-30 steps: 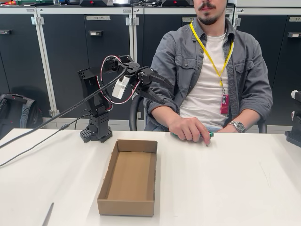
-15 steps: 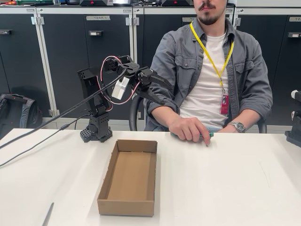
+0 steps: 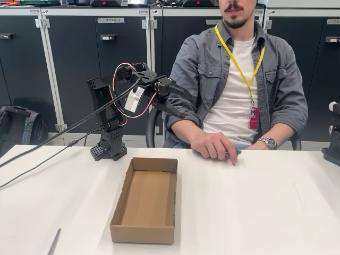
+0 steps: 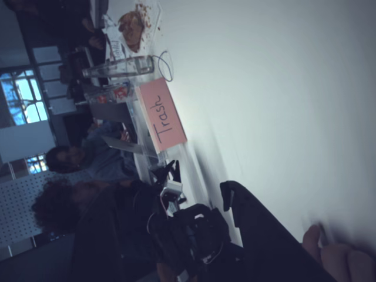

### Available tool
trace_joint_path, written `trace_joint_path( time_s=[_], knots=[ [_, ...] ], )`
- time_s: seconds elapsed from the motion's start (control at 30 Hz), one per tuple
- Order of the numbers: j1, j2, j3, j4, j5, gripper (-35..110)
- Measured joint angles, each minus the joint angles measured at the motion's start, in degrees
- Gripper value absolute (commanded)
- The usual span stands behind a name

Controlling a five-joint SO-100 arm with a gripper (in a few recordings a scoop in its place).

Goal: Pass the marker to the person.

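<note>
The marker (image 3: 237, 152) lies on the white table (image 3: 265, 207) under the person's hand (image 3: 213, 145); only its green tip sticks out to the right. The person (image 3: 239, 79) sits behind the table at the back right. My gripper (image 3: 190, 107) hangs in the air above the table's back edge, left of the person's arm, open with nothing between its fingers. It is up and to the left of the hand and apart from it. In the sideways wrist view, one dark finger (image 4: 258, 229) crosses the bottom and the hand (image 4: 332, 258) shows at the lower right.
An open cardboard box (image 3: 144, 199) lies in the middle of the table in front of the arm's base (image 3: 110, 146). A thin grey stick (image 3: 54, 241) lies at the front left edge. Cables (image 3: 48, 154) run off to the left. Black gear (image 3: 333, 141) stands at the right edge.
My gripper has stayed where it was. The person's hand and the marker have stayed where they were.
</note>
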State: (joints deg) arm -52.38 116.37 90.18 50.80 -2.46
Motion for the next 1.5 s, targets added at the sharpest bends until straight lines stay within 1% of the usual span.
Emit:
trace_joint_path(
  time_s=[1.5],
  knots=[
    [0.1,0.1,0.5,1.1,-1.1,38]
  ],
)
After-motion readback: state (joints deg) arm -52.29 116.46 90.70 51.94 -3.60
